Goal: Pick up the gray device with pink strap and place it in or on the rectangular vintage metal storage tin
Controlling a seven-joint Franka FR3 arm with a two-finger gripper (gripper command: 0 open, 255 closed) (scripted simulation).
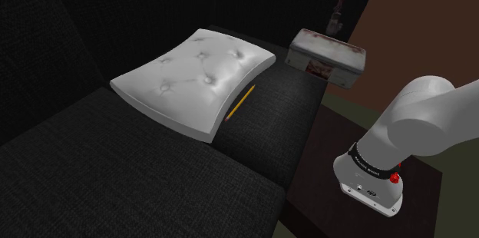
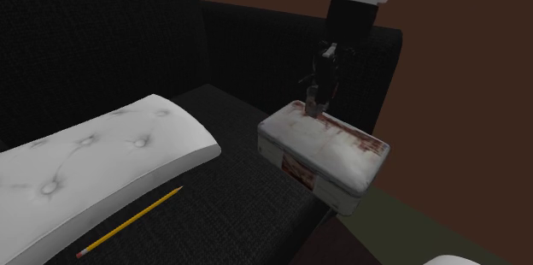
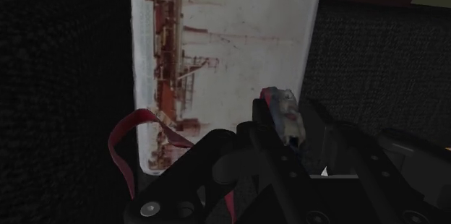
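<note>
The rectangular tin point(image 2: 335, 154), white with rust-red stains, stands on the end of a black sofa seat. It also appears in the shoulder view point(image 1: 330, 54) and under the hand in the wrist view point(image 3: 238, 49). My gripper point(image 2: 322, 84) hangs straight down over the tin's lid, shut on the small gray device point(image 3: 285, 108). The device's lower end point(image 2: 315, 108) is at or just above the lid. Its reddish-pink strap point(image 3: 124, 141) loops out beside the fingers over the tin's edge. In the shoulder view the gripper point(image 1: 336, 18) is seen dimly behind the tin.
A white tufted cushion point(image 1: 193, 77) lies on the black sofa point(image 1: 115, 175), with a yellow pencil point(image 1: 239, 104) next to it on the seat. The sofa's backrest and armrest point(image 2: 282, 41) rise behind the tin. A dark brown stand lies past the sofa's end.
</note>
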